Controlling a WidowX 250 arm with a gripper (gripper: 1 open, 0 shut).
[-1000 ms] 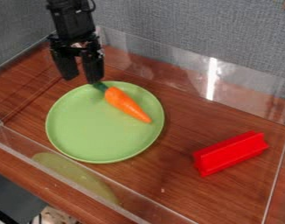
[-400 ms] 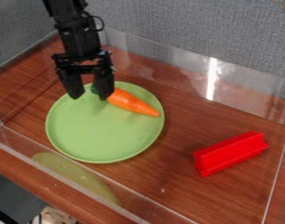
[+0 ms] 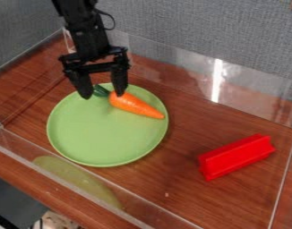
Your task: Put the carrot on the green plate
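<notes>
The carrot lies on the green plate, near its upper right edge. The tool hangs wide open and empty in the upper left, right by the carrot's leafy end. The desk has open room, with a red block far off at the lower right.
</notes>
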